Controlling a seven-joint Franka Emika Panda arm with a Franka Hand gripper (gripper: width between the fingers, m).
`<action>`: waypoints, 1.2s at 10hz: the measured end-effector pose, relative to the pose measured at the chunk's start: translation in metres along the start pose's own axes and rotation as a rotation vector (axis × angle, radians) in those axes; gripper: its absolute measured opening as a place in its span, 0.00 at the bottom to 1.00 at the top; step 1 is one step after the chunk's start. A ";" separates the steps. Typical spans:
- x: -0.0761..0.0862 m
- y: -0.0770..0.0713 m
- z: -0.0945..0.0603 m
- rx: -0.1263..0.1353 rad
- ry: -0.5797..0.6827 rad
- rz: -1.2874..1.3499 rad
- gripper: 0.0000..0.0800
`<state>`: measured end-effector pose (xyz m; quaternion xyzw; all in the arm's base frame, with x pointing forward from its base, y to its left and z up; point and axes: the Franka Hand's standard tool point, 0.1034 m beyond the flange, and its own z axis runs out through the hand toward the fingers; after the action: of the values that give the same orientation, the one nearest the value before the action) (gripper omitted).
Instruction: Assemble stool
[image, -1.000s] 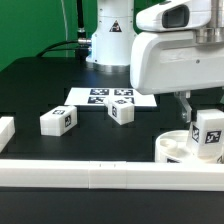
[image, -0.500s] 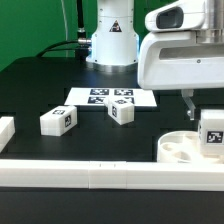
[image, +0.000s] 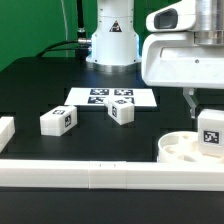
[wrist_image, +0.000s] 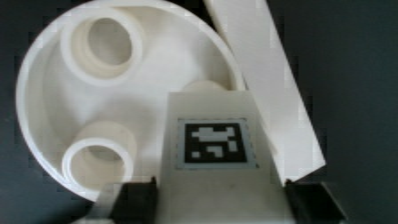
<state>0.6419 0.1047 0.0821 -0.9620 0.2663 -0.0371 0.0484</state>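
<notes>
My gripper (image: 208, 110) is shut on a white block leg (image: 210, 133) with a marker tag and holds it upright over the round white seat (image: 180, 148), at the exterior view's right. The seat lies against the front border rail (image: 100, 174), with round sockets showing in its upper face. In the wrist view the held leg (wrist_image: 217, 135) sits between my dark fingertips (wrist_image: 132, 200) above the seat (wrist_image: 107, 100), to the right of two open sockets. Two more tagged legs lie loose on the table: one (image: 58, 120) at the left and one (image: 121, 112) near the middle.
The marker board (image: 112, 97) lies flat behind the loose legs, in front of the arm's white base (image: 110, 40). A short white rail piece (image: 5, 130) stands at the far left. A green wall closes the back.
My gripper and the held leg have shifted right over the seat. The loose legs have not moved, but the seat has shifted slightly right.
</notes>
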 end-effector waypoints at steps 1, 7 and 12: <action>0.000 0.000 0.000 0.000 0.000 0.096 0.43; -0.002 -0.002 0.001 0.001 -0.005 0.509 0.43; -0.004 -0.004 0.001 0.013 -0.015 0.872 0.43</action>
<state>0.6409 0.1100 0.0815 -0.7595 0.6470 -0.0077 0.0674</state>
